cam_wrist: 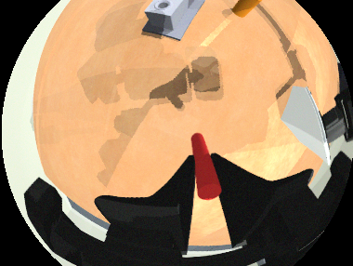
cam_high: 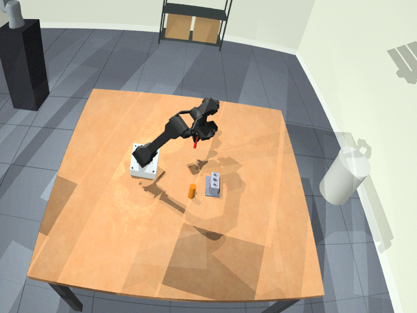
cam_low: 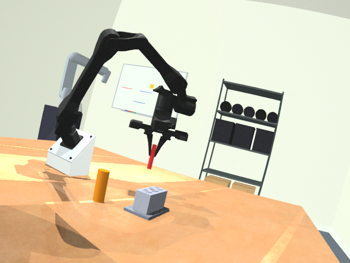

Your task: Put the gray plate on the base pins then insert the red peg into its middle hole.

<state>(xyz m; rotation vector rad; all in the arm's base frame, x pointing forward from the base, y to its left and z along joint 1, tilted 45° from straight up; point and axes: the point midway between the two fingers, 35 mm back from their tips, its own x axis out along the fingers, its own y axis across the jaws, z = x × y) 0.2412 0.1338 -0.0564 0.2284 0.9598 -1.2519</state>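
Observation:
My gripper (cam_high: pixel 196 137) (cam_low: pixel 152 154) (cam_wrist: pixel 202 158) is shut on the red peg (cam_high: pixel 195 143) (cam_low: pixel 150 160) (cam_wrist: pixel 207 179), gripping its upper part. The peg hangs clear of the table, nearly upright with a slight lean in the exterior view. The gray plate (cam_high: pixel 214 190) (cam_low: pixel 151 201) (cam_wrist: pixel 160 20), a thick block with three holes in its top, sits level on the flat gray base (cam_high: pixel 208 188) (cam_low: pixel 130 209) (cam_wrist: pixel 184 27). The holes look empty. The pins are hidden. The peg is off to the side of the plate, toward the table's far edge in the top view.
An upright orange cylinder (cam_high: pixel 191 191) (cam_low: pixel 101 185) (cam_wrist: pixel 245 6) stands beside the gray base, on the side of the white arm mount (cam_high: pixel 142 173) (cam_low: pixel 58 163). All stand on the wooden table (cam_high: pixel 111 248) (cam_low: pixel 254 223).

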